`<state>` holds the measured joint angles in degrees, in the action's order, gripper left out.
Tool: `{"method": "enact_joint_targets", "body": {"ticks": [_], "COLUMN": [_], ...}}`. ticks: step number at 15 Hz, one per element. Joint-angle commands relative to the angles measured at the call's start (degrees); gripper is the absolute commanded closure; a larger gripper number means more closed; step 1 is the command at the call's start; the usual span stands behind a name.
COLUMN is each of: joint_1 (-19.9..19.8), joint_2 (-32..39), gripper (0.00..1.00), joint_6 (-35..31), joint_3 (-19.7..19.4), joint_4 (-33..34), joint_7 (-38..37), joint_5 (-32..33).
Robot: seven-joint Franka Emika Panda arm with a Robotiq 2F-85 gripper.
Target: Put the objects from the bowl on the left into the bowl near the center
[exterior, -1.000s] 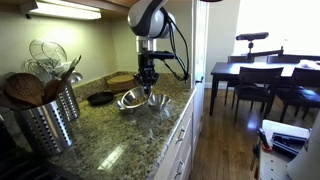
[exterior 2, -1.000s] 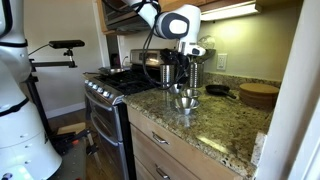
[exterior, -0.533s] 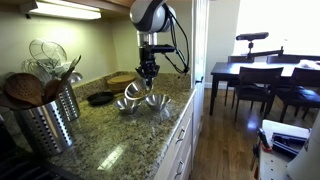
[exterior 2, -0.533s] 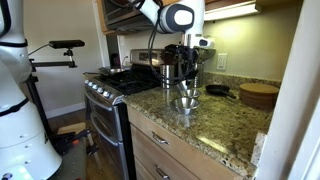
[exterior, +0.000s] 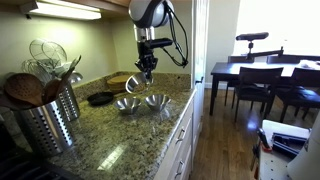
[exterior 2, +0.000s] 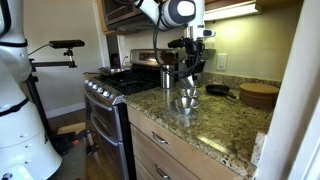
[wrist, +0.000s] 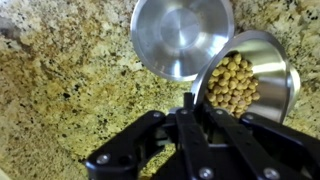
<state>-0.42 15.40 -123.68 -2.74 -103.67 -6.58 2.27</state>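
Two steel bowls stand side by side on the granite counter (exterior: 110, 140). In the wrist view one bowl (wrist: 183, 38) is empty. The other bowl (wrist: 243, 80) is tilted and holds several small tan round pieces (wrist: 233, 85). My gripper (wrist: 190, 100) has its fingers close together at the near rim of the filled bowl and seems to pinch it. In an exterior view the gripper (exterior: 146, 74) hangs above the tilted bowl (exterior: 125, 104) and the empty bowl (exterior: 155, 101). It also shows from the other side (exterior 2: 188, 74) above the bowls (exterior 2: 185, 100).
A steel utensil holder (exterior: 48, 115) with spoons stands at the near end of the counter. A dark pan (exterior: 100, 98) and a wooden board (exterior: 122, 79) lie behind the bowls. A stove (exterior 2: 110, 85) borders the counter. The counter's front edge (exterior: 180, 120) drops off beside the bowls.
My gripper has risen from down at the bowls to well above the counter. The bowl at its fingertips has tipped.
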Motion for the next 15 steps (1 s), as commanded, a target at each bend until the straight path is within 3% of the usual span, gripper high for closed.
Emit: {"method": "enact_joint_targets", "body": {"ticks": [1, 7, 15], "joint_1": [1.09, 2.09, 2.56], "joint_2": [-0.06, 2.3, 8.59], "gripper": [0.92, 0.92, 0.92], "joint_6": [0.81, 0.37, 1.22], "joint_3": [-0.36, 0.09, -0.61], "joint_4": [1.37, 3.24, 10.44], "joint_7": [-2.85, -3.55, -3.19], "joint_5": [3.79, 5.53, 7.08]}}
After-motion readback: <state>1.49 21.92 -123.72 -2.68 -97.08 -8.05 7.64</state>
